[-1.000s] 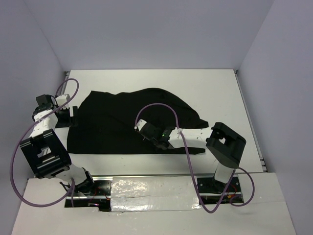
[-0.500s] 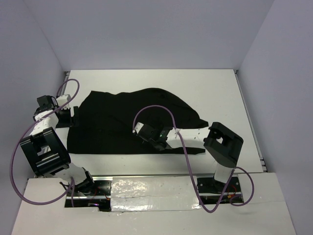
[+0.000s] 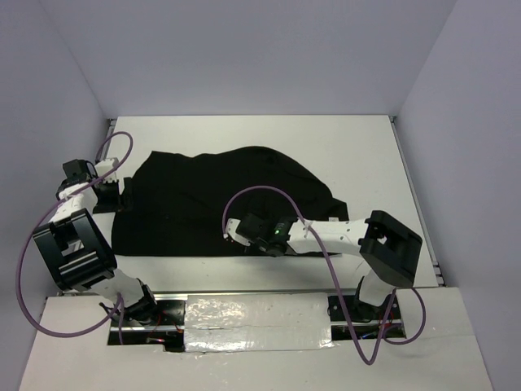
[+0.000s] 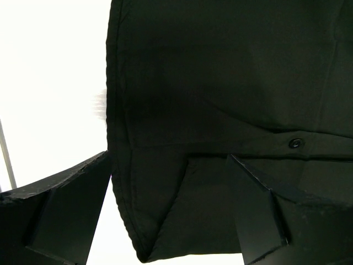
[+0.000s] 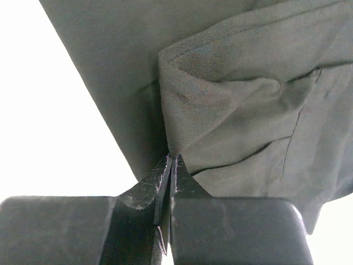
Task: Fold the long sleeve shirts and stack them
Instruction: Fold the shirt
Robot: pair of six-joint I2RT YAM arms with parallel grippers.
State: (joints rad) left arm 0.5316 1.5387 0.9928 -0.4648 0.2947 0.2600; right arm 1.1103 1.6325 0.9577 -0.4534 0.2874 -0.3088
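One black long sleeve shirt (image 3: 203,195) lies spread across the white table, its hem along the left. My left gripper (image 3: 122,195) sits at the shirt's left edge and is open. In the left wrist view its fingers (image 4: 71,212) straddle a corner of the shirt (image 4: 220,66) without touching it, and the left gripper (image 4: 168,215) holds nothing. A dark button (image 4: 296,143) shows on the cloth. My right gripper (image 3: 231,235) is low over the shirt's front edge. In the right wrist view the right gripper (image 5: 172,161) is shut on a raised fold of the shirt (image 5: 237,110).
Pale walls box in the table (image 3: 358,147) on three sides. Purple cables (image 3: 269,191) loop above both arms. A foil-covered strip (image 3: 252,314) runs along the near edge between the arm bases. A metal rail (image 3: 417,204) lines the table's right side.
My right gripper has closed on the shirt's fold and shifted a little toward the front edge, with its elbow swinging right. The left arm has barely moved.
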